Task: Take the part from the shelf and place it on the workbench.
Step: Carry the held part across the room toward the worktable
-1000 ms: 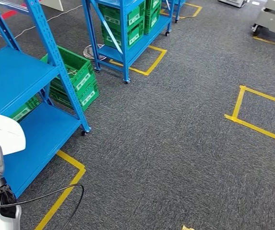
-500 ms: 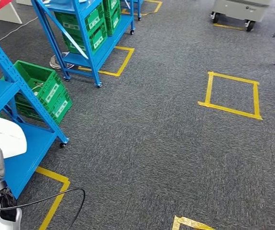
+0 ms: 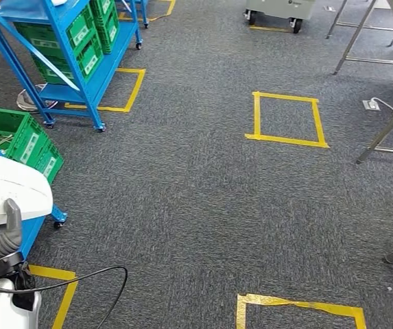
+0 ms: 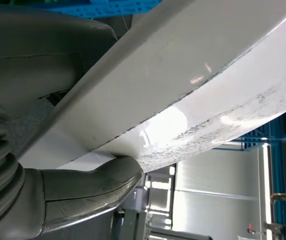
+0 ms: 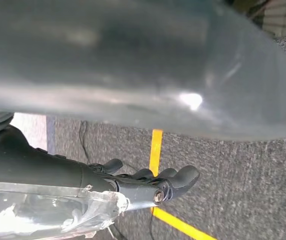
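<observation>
The part (image 3: pixel 9 195) is a white, curved, smooth panel at the left edge of the head view. My left hand (image 3: pixel 0 236) grips it from beneath, the grey thumb pressed against its rim. In the left wrist view the white part (image 4: pixel 194 85) spans the picture with the thumb (image 4: pixel 96 187) under its edge. My right hand (image 5: pixel 152 182) hangs over the grey carpet with its dark fingers stretched out and nothing in them. Metal legs of the workbench (image 3: pixel 385 130) stand at the far right.
Blue shelves (image 3: pixel 88 72) carrying green crates (image 3: pixel 85 48) stand at the upper left, and more green crates (image 3: pixel 20 137) sit at the left. Yellow tape squares (image 3: pixel 285 118) mark the grey carpet. A grey wheeled cart (image 3: pixel 277 10) is at the back. A black cable (image 3: pixel 80 281) loops near my left arm.
The whole view has swung to the right: the shelves slid towards the left edge and the workbench legs came into sight. The white part stays in my left hand.
</observation>
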Motion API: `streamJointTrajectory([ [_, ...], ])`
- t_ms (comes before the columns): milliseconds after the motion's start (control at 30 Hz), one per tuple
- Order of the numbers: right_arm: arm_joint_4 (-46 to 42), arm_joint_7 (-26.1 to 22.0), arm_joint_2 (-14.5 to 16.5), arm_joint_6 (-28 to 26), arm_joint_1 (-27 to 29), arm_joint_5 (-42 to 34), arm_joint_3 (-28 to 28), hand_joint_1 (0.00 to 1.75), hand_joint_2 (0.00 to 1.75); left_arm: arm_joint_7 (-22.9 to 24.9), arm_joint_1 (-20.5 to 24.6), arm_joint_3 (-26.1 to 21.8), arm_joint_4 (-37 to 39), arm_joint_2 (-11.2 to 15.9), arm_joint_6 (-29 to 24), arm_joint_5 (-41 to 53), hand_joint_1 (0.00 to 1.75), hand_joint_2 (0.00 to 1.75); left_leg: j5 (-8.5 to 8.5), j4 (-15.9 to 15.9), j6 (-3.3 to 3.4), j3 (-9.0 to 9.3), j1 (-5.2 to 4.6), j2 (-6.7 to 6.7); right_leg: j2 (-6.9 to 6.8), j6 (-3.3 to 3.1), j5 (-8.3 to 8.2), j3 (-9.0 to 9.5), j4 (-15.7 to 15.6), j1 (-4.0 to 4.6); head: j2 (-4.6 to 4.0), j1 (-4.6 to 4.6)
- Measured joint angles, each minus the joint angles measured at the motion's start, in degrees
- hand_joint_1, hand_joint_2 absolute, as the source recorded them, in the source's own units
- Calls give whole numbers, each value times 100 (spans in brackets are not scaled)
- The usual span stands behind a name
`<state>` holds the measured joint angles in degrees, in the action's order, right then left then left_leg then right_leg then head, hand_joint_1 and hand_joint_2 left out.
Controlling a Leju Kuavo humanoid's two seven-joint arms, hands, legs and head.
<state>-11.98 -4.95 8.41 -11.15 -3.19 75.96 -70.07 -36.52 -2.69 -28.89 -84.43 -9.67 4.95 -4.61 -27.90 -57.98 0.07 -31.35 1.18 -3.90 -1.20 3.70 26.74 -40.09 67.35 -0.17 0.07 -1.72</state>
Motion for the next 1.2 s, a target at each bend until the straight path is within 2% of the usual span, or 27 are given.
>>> streamJointTrajectory([
  [67,-2,-10,0,7,-14,-1,0,0,0,-9,-1,16,1,2,-11,38,175,175,-45,-4,-56,47,-33,-121,-190,-53,-213,374,-639,29,0,7],
  [100,-2,-13,0,11,-21,-1,0,0,0,-11,0,25,3,3,-17,62,175,175,-57,1,-86,65,-50,-174,-230,-86,-239,439,-763,44,0,15],
  [167,-2,-14,0,18,-21,-2,0,0,0,-15,3,53,5,3,-26,92,175,175,-63,33,-149,99,-54,-282,-106,-156,-248,423,-797,58,0,30],
  [200,-3,-14,1,21,-10,-3,0,0,0,-16,6,74,7,3,-28,98,175,175,-86,36,-183,115,-43,-261,-39,-187,-259,430,-820,51,0,36],
  [267,-4,-16,-1,28,-1,-4,-1,0,0,-24,-3,113,7,7,-30,119,175,175,-269,-195,-224,26,-26,-15,91,-248,-284,469,-877,22,0,66],
  [333,-4,-22,-4,34,-15,-1,-2,0,0,-30,-39,125,9,21,-31,147,175,175,-601,-880,-225,-331,-25,279,234,-282,-292,484,-896,6,0,108],
  [367,-4,-26,-4,34,-22,2,-2,0,0,-31,-60,125,12,28,-31,158,175,175,-720,-1244,-225,-539,-26,339,319,-291,-291,484,-896,5,0,121],
  [400,-4,-28,-4,36,-24,4,-2,0,0,-32,-75,126,16,32,-30,166,175,175,-739,-1473,-224,-691,-26,363,407,-295,-289,488,-895,5,0,130],
  [433,-4,-29,-4,36,-18,5,-2,0,0,-32,-83,127,20,33,-30,169,175,175,-640,-1501,-222,-747,-25,376,494,-296,-288,494,-895,3,0,131],
  [467,-4,-30,-3,37,-12,7,-2,0,0,-33,-86,129,23,37,-29,170,175,175,-444,-1321,-217,-699,-24,393,580,-293,-287,504,-894,-3,0,132],
  [500,-4,-31,-3,38,-6,7,-2,0,0,-34,-86,131,24,41,-31,180,175,175,-204,-1000,-212,-572,-18,452,661,-283,-285,512,-892,-14,0,133],
  [533,-5,-35,-3,37,-5,8,-2,0,0,-31,-86,133,25,46,-37,210,175,175,3,-634,-206,-423,-9,588,742,-261,-281,508,-879,-15,0,135],
  [567,-7,-45,-3,33,-9,7,-3,0,0,-20,-87,138,27,51,-45,262,175,175,121,-321,-197,-290,3,707,817,-234,-278,489,-859,-19,0,135],
  [633,-10,-66,-4,26,-6,5,-3,0,0,21,-89,171,43,54,-60,409,175,175,160,-29,-160,-175,6,851,952,-159,-290,428,-843,-33,0,138],
  [667,-11,-73,-4,24,9,5,-4,0,0,39,-84,208,56,52,-71,476,175,175,146,-4,-128,-164,4,802,1011,-124,-302,392,-853,-48,0,134],
  [700,-11,-75,-5,22,30,7,-4,0,0,56,-73,251,69,50,-91,529,175,175,154,3,-93,-161,2,743,1003,-93,-304,368,-853,-55,0,136],
  [767,-12,-75,-4,8,45,18,-4,0,0,131,-47,313,98,47,-211,598,175,175,162,26,-18,-136,11,601,710,-43,-170,228,-619,-31,0,100],
  [833,-13,-76,1,-23,11,44,-3,0,0,256,-35,319,131,48,-404,625,175,175,146,32,31,-115,-6,427,317,-8,154,-110,61,-14,0,69],
  [867,-13,-81,2,-40,-6,58,-3,0,0,300,-32,314,146,49,-483,629,175,175,136,32,44,-107,-18,334,225,5,302,-307,443,-22,0,68],
  [900,-13,-85,2,-55,-12,69,-2,0,0,323,-27,311,156,51,-537,633,175,175,126,32,46,-98,-26,248,180,14,372,-443,706,-32,0,70],
  [933,-13,-90,2,-65,-8,76,-2,0,0,329,-22,311,161,52,-566,635,175,175,113,31,41,-87,-29,168,155,20,340,-474,767,-40,0,69],
  [967,-13,-91,3,-71,1,84,-2,0,0,333,-20,310,162,53,-584,636,175,175,97,31,29,-67,-28,94,125,23,211,-380,598,-47,0,70],
  [1000,-13,-91,3,-74,8,92,-2,0,0,333,-18,310,162,53,-595,636,175,175,75,31,8,-40,-27,24,51,25,22,-178,238,-51,0,69],
  [1033,-12,-91,10,-78,7,98,-2,0,0,334,-16,309,161,56,-601,636,175,175,49,31,-20,-10,-36,-39,-85,25,-126,47,-166,-38,0,67],
  [1100,-11,-95,34,-83,-14,105,-2,0,0,334,-3,304,160,72,-607,635,175,175,5,27,-89,36,-68,-146,-252,-31,-284,348,-700,-18,0,84],
  [1133,-11,-96,46,-85,-24,108,-2,0,0,334,4,302,160,80,-609,635,175,175,-4,34,-118,51,-83,-195,-255,-72,-279,372,-763,-1,0,94],
  [1200,-11,-87,55,-86,-29,121,1,0,0,336,14,307,160,86,-611,636,175,175,-17,63,-178,84,-73,-297,-101,-162,-295,354,-774,7,0,109],
])
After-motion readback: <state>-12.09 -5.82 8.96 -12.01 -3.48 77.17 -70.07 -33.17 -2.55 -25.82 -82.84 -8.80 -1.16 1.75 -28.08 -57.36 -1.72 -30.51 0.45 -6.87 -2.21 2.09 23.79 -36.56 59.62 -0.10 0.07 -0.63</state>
